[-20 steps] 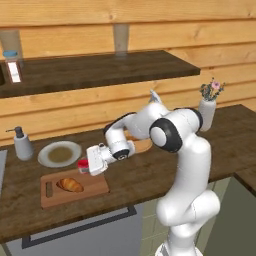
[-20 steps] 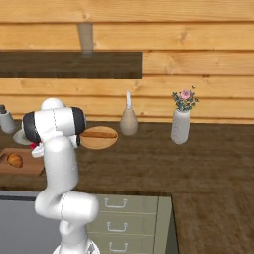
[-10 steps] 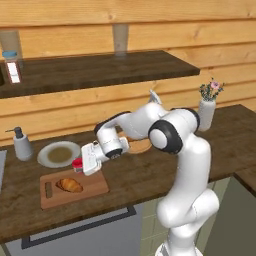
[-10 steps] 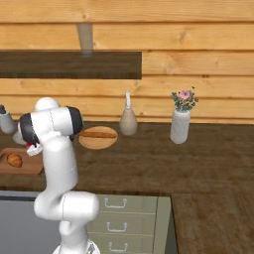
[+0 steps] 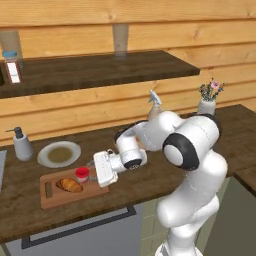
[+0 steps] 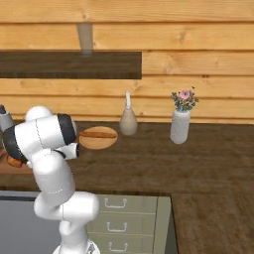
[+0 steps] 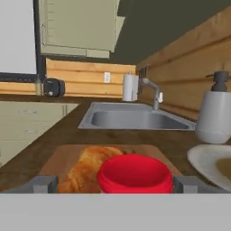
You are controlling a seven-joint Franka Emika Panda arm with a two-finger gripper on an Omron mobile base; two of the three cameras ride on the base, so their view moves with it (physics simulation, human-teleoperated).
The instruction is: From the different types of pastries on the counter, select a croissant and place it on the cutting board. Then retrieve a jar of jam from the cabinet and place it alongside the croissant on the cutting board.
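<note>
Even, soft rendered light — faint shadows, slightly blurry, no glare.

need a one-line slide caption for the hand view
Red jam jar between the end effector fingertips over the cutting board, croissant beside it, sink beyond.

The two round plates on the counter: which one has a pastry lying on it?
The round wooden plate, beside the tan spray bottle, carries the long thin pastry stick. The pale plate near the soap dispenser carries none.
</note>
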